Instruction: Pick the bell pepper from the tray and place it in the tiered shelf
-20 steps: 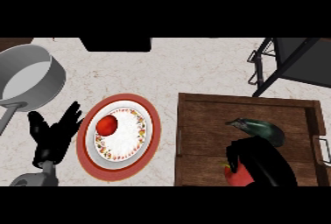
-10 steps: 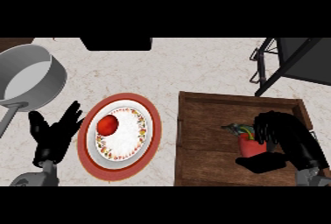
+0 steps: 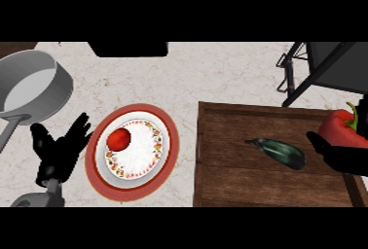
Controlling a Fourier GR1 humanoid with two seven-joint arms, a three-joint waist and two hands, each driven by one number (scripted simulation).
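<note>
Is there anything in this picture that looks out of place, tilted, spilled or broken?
Nothing stands out. The right hand holds the bell pepper over the tray's right edge. The eggplant lies in the tray, the tomato on the plate, and the pot stands upright. Nothing is spilled or broken.

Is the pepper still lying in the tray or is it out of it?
Out. The pepper is held up in the right hand at the tray's right edge; only the eggplant lies on the wood.
</note>
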